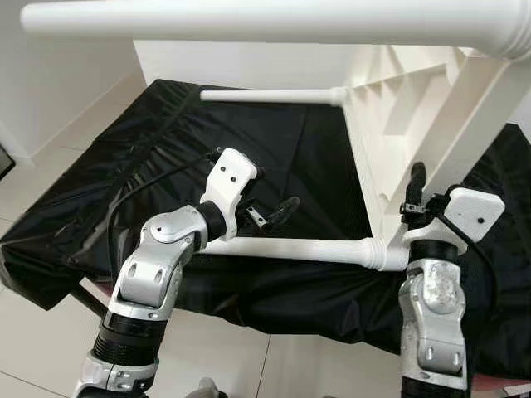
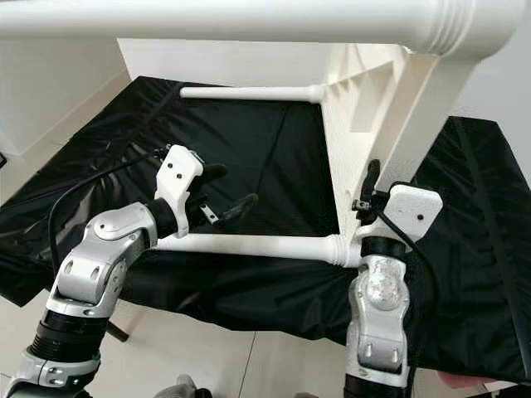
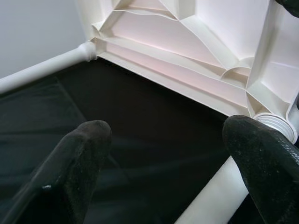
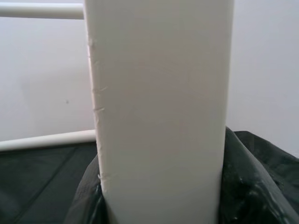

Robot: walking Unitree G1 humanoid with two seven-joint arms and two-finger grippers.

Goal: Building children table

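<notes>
A white plastic children's table stands on its side on a black cloth (image 1: 274,149). Its ribbed tabletop (image 1: 406,108) faces my left, and three legs stick out leftward. One leg (image 1: 265,18) runs across the top of the view, one (image 1: 274,96) lies far back, and the lowest (image 1: 290,249) lies just above the cloth. My left gripper (image 1: 278,189) hangs open just above the lowest leg, holding nothing. The left wrist view shows its fingers (image 3: 84,144) apart, facing the ribbed underside (image 3: 187,51). My right gripper (image 1: 431,186) is shut on the tabletop's near rim (image 4: 159,112), by the lowest leg's socket (image 1: 386,249).
The black cloth covers a low platform that drops off at its near edge (image 1: 274,311) to a pale tiled floor (image 1: 50,166). A white wall (image 1: 58,75) rises at the left and behind. A cable (image 1: 141,195) loops off my left wrist.
</notes>
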